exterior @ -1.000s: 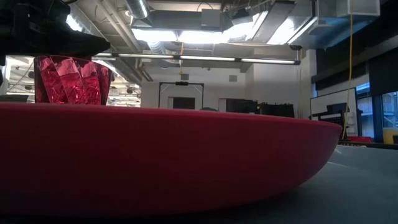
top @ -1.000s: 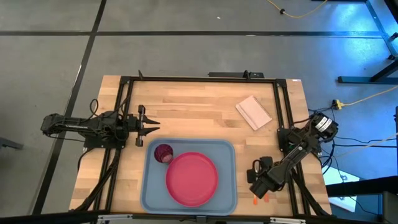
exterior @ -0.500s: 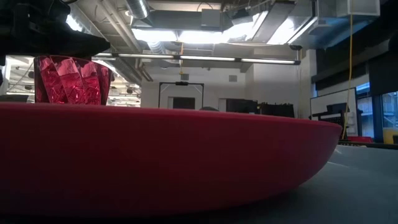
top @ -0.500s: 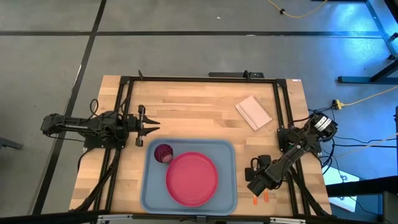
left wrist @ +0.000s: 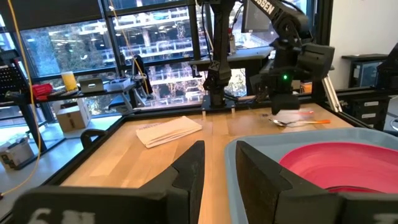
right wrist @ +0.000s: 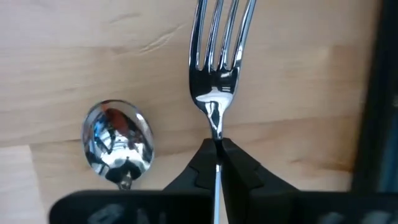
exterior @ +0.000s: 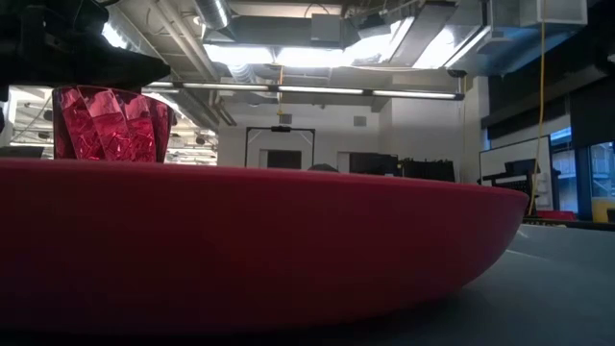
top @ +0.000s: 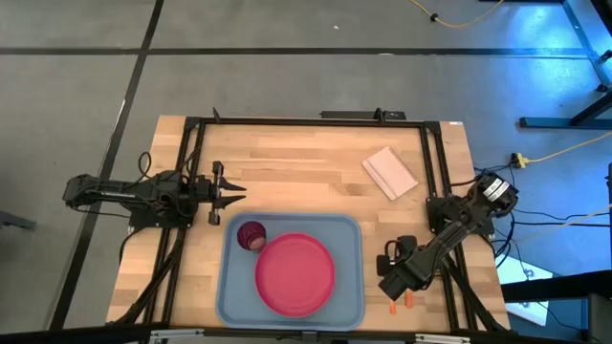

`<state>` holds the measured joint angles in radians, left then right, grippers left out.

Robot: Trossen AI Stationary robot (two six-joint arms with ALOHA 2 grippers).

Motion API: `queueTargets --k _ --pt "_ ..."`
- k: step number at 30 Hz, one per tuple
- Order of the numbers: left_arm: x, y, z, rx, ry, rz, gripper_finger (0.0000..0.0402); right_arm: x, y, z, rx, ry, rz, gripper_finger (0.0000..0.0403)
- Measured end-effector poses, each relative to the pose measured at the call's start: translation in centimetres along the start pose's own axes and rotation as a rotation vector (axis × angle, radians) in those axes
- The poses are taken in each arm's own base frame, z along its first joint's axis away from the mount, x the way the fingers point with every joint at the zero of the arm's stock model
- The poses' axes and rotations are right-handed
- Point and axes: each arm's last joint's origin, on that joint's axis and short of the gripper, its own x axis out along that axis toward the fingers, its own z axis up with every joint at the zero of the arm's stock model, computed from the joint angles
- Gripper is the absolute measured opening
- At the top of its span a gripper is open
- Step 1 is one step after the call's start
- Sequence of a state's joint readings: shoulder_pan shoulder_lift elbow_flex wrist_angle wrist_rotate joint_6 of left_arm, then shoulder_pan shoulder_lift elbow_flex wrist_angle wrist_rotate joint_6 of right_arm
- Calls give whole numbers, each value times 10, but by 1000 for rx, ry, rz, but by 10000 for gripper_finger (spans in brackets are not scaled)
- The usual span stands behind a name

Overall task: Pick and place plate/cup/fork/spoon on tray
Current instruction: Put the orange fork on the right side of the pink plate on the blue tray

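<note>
While the left gripper [top: 232, 194] waits part-open near the table's left edge, the right gripper [right wrist: 216, 151] pinches the fork [right wrist: 217, 62] by the neck, beside the spoon [right wrist: 118, 144] near the right front corner.

Right tool [right wrist: 216, 155] pinches the fork [right wrist: 216, 74] neck beside the spoon [right wrist: 118, 144].

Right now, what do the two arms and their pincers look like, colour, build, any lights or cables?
Both arms are dark, near black, jointed and boxy. The left pincer has two slim, tapered black fingers. The right pincer ends in matte black, wedge-shaped fingers. Black cables trail from the right arm's base, and its wrist housing shows a small green light.
</note>
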<state>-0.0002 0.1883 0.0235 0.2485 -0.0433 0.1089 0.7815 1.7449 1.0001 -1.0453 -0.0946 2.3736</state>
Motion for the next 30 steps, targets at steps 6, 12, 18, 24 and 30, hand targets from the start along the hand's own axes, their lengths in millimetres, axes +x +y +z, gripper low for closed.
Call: queueTargets --k 6,12,18,24,30 --pt "0 0 0 0 0 0 84 -37 -1 -1 6 -37 8 9" --pt "0 0 0 6 0 0 84 -59 20 -1 40 -77 257 7" --pt "0 0 0 6 0 0 84 -57 50 2 18 -67 415 8" --pt "0 0 0 7 1 0 84 -49 89 8 -60 -31 528 8" --pt "0 0 0 7 0 -1 84 -33 104 12 -65 53 435 8"
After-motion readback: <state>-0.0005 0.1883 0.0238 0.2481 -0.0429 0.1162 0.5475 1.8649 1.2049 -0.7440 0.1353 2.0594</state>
